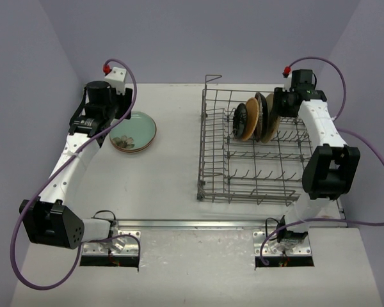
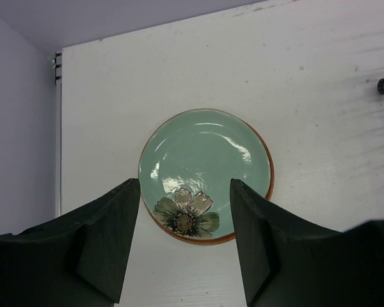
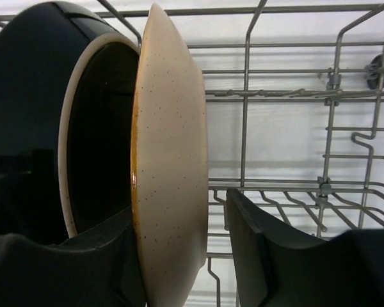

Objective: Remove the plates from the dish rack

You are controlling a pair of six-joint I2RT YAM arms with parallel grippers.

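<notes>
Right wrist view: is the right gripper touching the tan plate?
Cannot tell. Right wrist view: the tan plate stands between the fingers of the right gripper; a gap shows at one finger, but the plate's rim hides the other's pad.

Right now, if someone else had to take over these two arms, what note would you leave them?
Left gripper: open, above the green plate lying flat on the table beside the dish rack.
Right gripper: open, straddling the upright tan plate, not yet clamped.
Done: green plate out.
Left: tan plate, black plate beside it and at least one more in the rack.
</notes>
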